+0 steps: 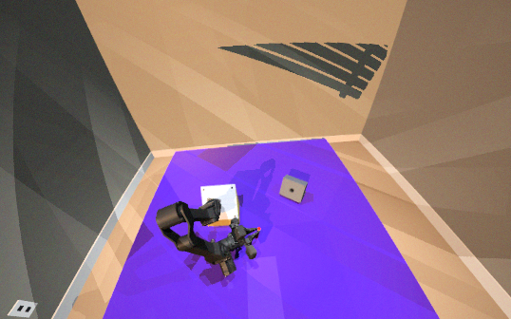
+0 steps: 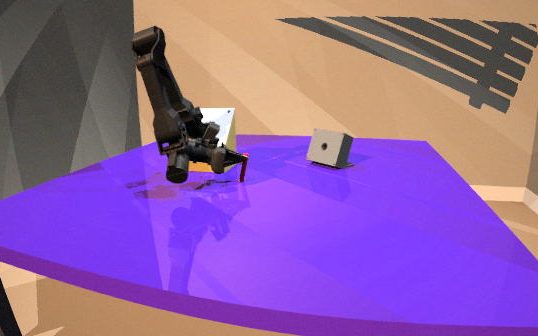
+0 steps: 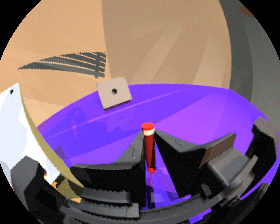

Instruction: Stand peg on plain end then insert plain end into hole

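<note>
The red peg (image 1: pixel 258 229) (image 2: pixel 242 172) (image 3: pixel 150 150) stands close to upright, with its white band near the top end and its plain end down. In the exterior view it leans very slightly; its lower end is at or just above the table, and I cannot tell if it touches. My gripper (image 2: pixel 244 158) (image 3: pixel 148 133) is shut on the peg's upper part, just below the band. The grey sloped panel (image 1: pixel 286 185) (image 2: pixel 316 156) (image 3: pixel 108 101) stands apart from the peg, farther back and to the right in the top and exterior views. Its one dark hole is in full view.
A white sloped box (image 1: pixel 219 193) (image 2: pixel 224 120) (image 3: pixel 7 122) with an orange lower edge stands close beside the arm, left of the gripper in the wrist view. The arm hides part of its face. The purple table (image 1: pixel 333 266) (image 2: pixel 371 240) (image 3: pixel 201 110) lies under everything.
</note>
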{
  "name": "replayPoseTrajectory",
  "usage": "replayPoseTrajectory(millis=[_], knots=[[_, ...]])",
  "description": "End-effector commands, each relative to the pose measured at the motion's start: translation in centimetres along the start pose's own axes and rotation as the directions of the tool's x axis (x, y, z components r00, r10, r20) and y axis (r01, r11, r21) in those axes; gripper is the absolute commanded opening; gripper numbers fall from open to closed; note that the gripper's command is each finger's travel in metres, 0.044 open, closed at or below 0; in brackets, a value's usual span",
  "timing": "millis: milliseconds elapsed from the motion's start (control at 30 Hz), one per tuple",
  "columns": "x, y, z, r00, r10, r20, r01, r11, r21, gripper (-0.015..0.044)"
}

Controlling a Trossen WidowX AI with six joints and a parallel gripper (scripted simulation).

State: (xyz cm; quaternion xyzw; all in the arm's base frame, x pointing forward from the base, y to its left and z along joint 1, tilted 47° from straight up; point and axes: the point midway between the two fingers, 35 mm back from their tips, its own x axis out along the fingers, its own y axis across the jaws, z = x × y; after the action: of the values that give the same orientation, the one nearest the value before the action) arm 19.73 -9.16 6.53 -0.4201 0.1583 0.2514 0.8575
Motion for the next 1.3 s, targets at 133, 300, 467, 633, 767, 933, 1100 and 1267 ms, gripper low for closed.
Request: replayPoseTrajectory(millis=[133,300,467,633,767,933,1100,1267], knots=[[-0.17,0.03,-0.2,1.0,-0.001,0.004,0.001,1.0,0.001,0.0051],[-0.24,0.06,-0.24,1.0,-0.002,0.011,0.001,1.0,0.001,0.0051],[-0.31,0.09,-0.28,1.0,-0.003,0.017,0.003,1.0,0.002,0.0051],[-0.38,0.12,-0.31,1.0,-0.004,0.023,0.004,1.0,0.003,0.0051],[-0.44,0.14,-0.34,1.0,-0.005,0.028,0.005,1.0,0.004,0.0051],[-0.51,0.17,-0.38,0.999,-0.006,0.035,0.006,1.0,0.005,0.0051],[-0.57,0.2,-0.41,0.999,-0.008,0.041,0.007,1.0,0.006,0.0051],[-0.64,0.22,-0.45,0.999,-0.009,0.047,0.009,1.0,0.008,0.0051]])
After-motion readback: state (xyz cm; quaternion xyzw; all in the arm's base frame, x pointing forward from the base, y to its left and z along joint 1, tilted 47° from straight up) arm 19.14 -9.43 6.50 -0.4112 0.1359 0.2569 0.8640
